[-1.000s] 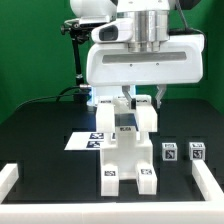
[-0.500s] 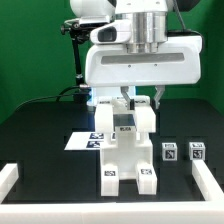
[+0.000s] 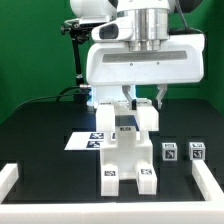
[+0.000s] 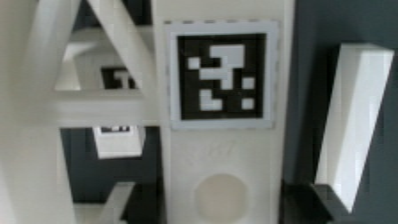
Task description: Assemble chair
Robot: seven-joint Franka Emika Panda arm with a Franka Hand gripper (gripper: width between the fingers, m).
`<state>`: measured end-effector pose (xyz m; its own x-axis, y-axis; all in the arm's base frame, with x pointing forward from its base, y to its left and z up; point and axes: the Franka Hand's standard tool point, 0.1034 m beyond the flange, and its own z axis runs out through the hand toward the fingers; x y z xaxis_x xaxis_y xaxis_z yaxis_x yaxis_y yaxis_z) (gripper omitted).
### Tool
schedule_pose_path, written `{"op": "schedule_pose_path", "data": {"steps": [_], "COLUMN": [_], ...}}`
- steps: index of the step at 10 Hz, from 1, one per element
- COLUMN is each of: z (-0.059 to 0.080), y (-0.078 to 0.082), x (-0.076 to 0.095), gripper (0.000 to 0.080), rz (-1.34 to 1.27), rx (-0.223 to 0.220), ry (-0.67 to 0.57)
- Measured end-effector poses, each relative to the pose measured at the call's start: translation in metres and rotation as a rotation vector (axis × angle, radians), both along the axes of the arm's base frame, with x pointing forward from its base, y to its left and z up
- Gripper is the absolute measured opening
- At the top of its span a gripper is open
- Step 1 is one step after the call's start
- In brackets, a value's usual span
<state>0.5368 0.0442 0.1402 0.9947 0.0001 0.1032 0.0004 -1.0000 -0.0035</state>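
Note:
The partly built chair (image 3: 128,152) stands in the middle of the black table, made of chunky white blocks with tag markers on its front feet. My gripper (image 3: 141,100) hangs straight above it, its two fingers down on either side of the chair's top part. The wrist view shows a long white slab (image 4: 217,150) with a black-and-white tag (image 4: 219,75) running between the jaws. My gripper (image 4: 222,200) is shut on this slab. More white chair pieces (image 4: 71,100) lie beside it, blurred.
The marker board (image 3: 80,141) lies flat behind the chair, towards the exterior view's left. Two small white tagged blocks (image 3: 170,152) (image 3: 197,151) stand on the exterior view's right. A low white border rail (image 3: 10,180) runs round the table's front.

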Motion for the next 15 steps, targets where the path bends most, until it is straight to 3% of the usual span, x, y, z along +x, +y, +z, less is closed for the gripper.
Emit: {"op": "schedule_pose_path", "data": {"steps": [5, 15], "z": [-0.004, -0.002], "y": [0.006, 0.004], "x": [-0.028, -0.001], "gripper": [0.0284, 0.0284], "rz": [-0.041, -0.021], "rx": [0.006, 0.002], "ry": [0.143, -0.041]}}
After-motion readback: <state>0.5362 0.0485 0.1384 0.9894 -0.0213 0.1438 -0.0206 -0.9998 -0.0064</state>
